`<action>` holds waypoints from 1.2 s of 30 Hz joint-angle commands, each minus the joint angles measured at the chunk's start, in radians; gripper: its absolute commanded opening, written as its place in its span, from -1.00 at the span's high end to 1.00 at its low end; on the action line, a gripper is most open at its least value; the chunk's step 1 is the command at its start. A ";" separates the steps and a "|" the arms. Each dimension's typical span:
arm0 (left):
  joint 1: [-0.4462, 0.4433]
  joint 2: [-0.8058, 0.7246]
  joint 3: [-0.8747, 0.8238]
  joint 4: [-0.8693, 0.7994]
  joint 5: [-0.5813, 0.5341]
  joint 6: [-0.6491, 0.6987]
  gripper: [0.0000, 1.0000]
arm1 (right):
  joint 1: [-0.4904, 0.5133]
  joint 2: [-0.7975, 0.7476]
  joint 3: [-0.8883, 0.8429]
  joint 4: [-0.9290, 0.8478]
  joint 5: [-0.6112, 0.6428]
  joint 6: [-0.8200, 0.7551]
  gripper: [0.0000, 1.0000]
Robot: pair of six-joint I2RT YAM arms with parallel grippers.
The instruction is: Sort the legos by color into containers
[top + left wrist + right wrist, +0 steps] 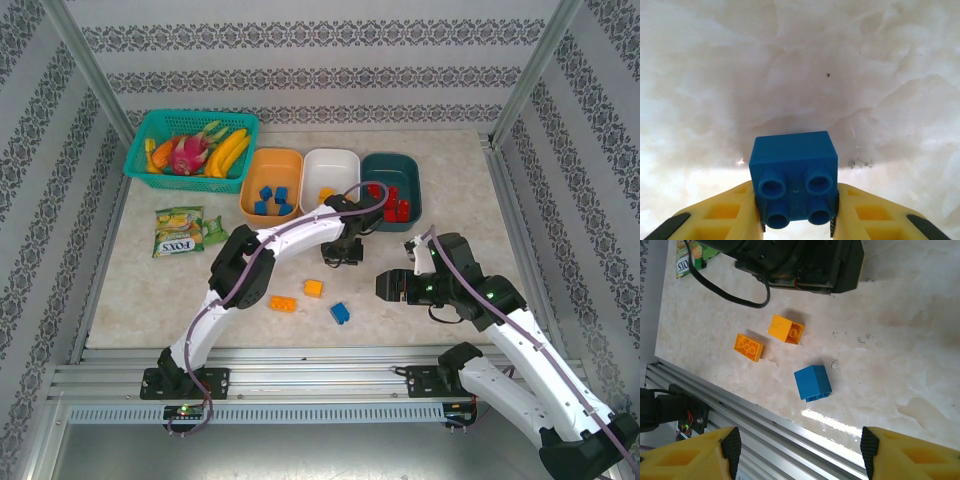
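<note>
White arms point(300, 232), black joints point(452, 262), purple cables point(207, 310), yellow claw fingers point(690, 457).

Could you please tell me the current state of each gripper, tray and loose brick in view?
left gripper: shut on the held blue brick.
right gripper: open, empty.
orange tray: holds blue bricks.
white tray: holds one orange brick.
dark teal tray: holds red bricks.
loose blue brick: on the table.
longer orange brick: loose on the table.
shorter orange brick: loose on the table.

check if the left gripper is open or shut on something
Shut on a small blue studded plastic brick: in the left wrist view the left gripper's yellow fingers press against both of its sides.
</note>
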 commanded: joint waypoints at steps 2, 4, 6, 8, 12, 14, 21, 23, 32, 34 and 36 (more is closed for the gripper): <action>0.071 -0.155 0.040 -0.099 -0.068 0.063 0.31 | 0.003 0.023 0.026 0.045 -0.048 -0.033 -0.33; 0.119 -0.183 0.046 -0.120 -0.082 0.098 0.31 | 0.015 0.058 0.033 0.082 -0.051 -0.036 -0.33; 0.168 -0.202 0.049 -0.128 -0.096 0.134 0.31 | 0.038 0.103 0.050 0.124 -0.049 -0.038 -0.33; 0.224 -0.211 0.049 -0.126 -0.103 0.153 0.31 | 0.068 0.162 0.075 0.168 -0.033 -0.042 -0.33; 0.336 -0.182 0.087 -0.090 -0.111 0.185 0.31 | 0.112 0.312 0.137 0.275 -0.020 -0.028 -0.33; 0.378 -0.136 0.149 -0.092 -0.122 0.196 0.31 | 0.119 0.390 0.173 0.324 -0.015 -0.001 -0.33; 0.458 0.041 0.356 -0.030 -0.195 0.267 0.32 | 0.125 0.604 0.272 0.598 0.089 0.143 -0.34; 0.471 0.082 0.380 -0.003 -0.216 0.279 0.32 | 0.119 0.664 0.309 0.650 0.089 0.171 -0.34; 0.501 0.193 0.422 0.178 -0.229 0.316 0.31 | 0.099 0.844 0.482 0.676 0.034 0.221 -0.33; 0.502 0.235 0.479 0.150 -0.229 0.314 0.30 | 0.095 0.849 0.475 0.675 0.021 0.228 -0.34; 0.507 0.272 0.523 0.119 -0.213 0.307 0.30 | 0.093 0.847 0.463 0.675 0.014 0.232 -0.33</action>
